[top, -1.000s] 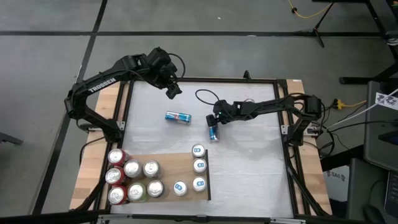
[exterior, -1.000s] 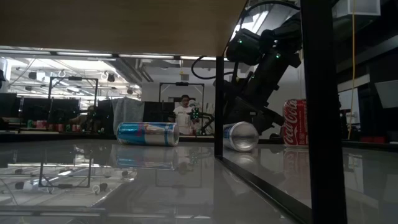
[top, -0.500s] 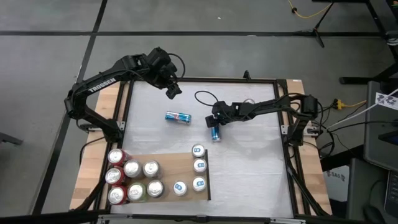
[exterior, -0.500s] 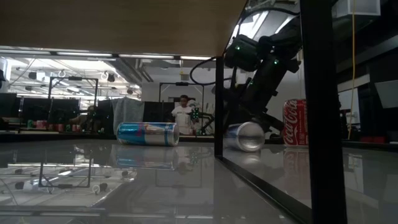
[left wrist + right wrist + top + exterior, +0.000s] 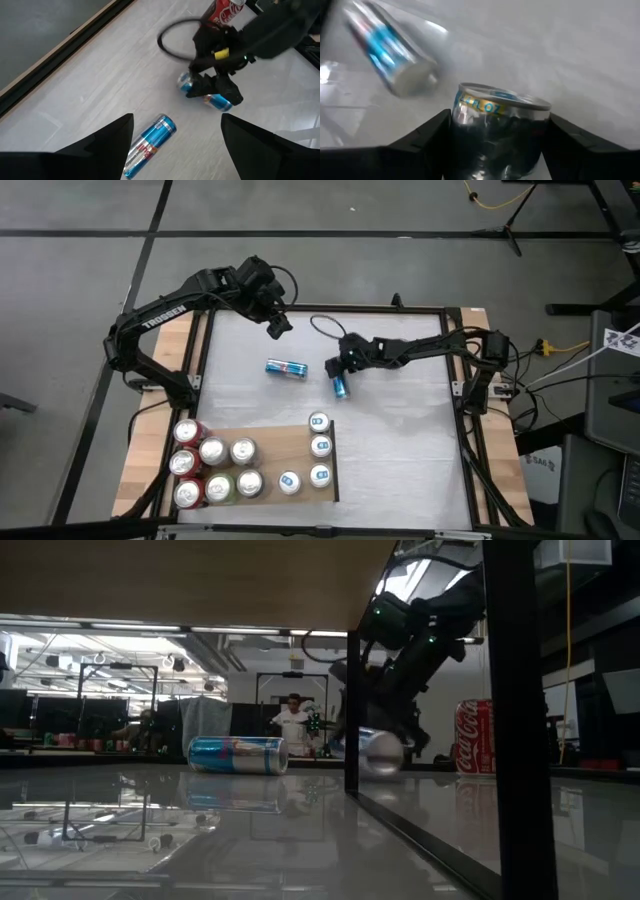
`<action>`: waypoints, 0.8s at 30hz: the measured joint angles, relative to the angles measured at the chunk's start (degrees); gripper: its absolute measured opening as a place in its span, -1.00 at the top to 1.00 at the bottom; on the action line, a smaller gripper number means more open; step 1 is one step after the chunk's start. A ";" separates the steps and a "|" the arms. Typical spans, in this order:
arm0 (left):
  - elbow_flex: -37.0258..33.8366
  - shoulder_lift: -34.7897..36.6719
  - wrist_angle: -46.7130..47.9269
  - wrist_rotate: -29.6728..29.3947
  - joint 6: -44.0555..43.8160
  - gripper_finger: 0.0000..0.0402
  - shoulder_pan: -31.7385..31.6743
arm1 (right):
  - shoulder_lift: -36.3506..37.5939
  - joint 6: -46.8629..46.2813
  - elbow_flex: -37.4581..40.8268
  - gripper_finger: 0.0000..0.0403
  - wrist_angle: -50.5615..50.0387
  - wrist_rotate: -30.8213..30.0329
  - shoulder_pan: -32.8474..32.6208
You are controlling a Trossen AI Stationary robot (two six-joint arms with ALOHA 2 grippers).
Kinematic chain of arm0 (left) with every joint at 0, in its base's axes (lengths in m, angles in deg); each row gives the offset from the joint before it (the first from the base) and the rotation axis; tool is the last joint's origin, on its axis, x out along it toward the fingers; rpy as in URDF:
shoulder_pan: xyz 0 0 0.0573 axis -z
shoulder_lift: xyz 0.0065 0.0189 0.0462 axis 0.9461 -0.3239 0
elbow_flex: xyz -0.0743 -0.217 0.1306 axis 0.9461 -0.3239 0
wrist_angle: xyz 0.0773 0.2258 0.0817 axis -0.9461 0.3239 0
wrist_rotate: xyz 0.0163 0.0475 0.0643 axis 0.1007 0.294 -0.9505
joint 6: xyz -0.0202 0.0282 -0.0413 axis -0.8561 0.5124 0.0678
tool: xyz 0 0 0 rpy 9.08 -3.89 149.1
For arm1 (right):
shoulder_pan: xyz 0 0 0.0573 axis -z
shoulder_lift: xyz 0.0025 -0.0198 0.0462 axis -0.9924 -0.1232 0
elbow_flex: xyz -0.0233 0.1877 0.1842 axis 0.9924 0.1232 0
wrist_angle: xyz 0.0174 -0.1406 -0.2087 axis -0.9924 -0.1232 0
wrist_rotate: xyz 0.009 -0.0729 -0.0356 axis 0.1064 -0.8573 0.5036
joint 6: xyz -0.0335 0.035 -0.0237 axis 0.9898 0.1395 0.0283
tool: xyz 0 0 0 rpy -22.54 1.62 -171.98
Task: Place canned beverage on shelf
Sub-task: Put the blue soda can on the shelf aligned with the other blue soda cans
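High view: L end effector [image 5: 277,326] hangs agape over table's [image 5: 400,460] far-left part. Loose can [image 5: 286,368] lies mid-table; R end effector [image 5: 337,376] clamps blue can [image 5: 340,387] beside it. Shelf [image 5: 290,442] sits near-left w/ upright cans.

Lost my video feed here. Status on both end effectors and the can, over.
Right end effector closed around blue can, mid-table. Left end effector open, empty, hovering at far side. Second blue can lying loose nearby. Shelf partly stocked, path looks clear.

Blue can [image 5: 500,130] gripped between the right end effector [image 5: 496,142] fingers, second blue can [image 5: 390,55] lying on white tabletop [image 5: 560,45]
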 joint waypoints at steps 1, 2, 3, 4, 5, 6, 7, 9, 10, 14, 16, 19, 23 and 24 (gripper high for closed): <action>0.00 0.00 0.00 -0.02 0.02 -0.46 -0.02 | 0.06 1.15 -0.20 -0.22 1.17 0.56 0.73; -0.01 0.00 -0.01 -0.08 0.17 -0.46 -0.04 | 0.07 2.25 -0.45 -0.20 2.18 1.37 1.48; -0.01 0.00 -0.01 -0.15 0.68 -0.46 -0.04 | 0.06 3.41 -0.72 -0.20 3.05 2.05 2.32; 0.00 0.00 -0.02 -0.17 1.43 -0.46 -0.05 | 0.07 4.47 -1.20 -0.20 3.97 2.81 3.20; 0.00 0.00 -0.02 -0.20 2.23 -0.46 -0.06 | 0.07 5.73 -1.86 -0.20 4.98 3.73 4.08; 0.00 0.00 -0.02 -0.20 3.02 -0.46 -0.07 | 0.07 7.00 -2.67 -0.20 5.84 4.64 4.99; -0.01 0.00 -0.02 -0.22 4.00 -0.46 -0.07 | 0.09 8.41 -3.63 -0.20 6.08 5.44 5.86; 0.00 0.00 -0.02 -0.20 5.93 -0.46 -0.07 | 0.11 11.87 -5.37 -0.20 6.00 7.32 7.46; -0.01 0.00 -0.02 -0.20 7.08 -0.46 -0.07 | 0.09 13.83 -6.35 -0.20 5.84 8.23 8.12; -0.01 0.02 -0.02 -0.20 11.80 -0.46 -0.07 | 0.11 23.04 -10.58 -0.19 8.17 11.65 9.85; 0.00 0.02 -0.02 -0.18 14.57 -0.46 -0.07 | 0.11 27.09 -12.70 -0.20 8.35 13.57 10.12; -0.01 0.03 -0.10 0.17 17.66 -0.46 -0.07 | 0.11 33.05 -15.77 -0.21 8.26 15.39 9.88; -0.01 0.27 -1.75 0.30 17.15 -0.46 -0.20 | 0.20 39.78 -19.02 -0.19 8.27 17.06 9.79; 0.00 0.28 -2.53 0.28 15.70 -0.46 -0.24 | 0.20 41.17 -19.62 -0.18 8.26 17.07 9.79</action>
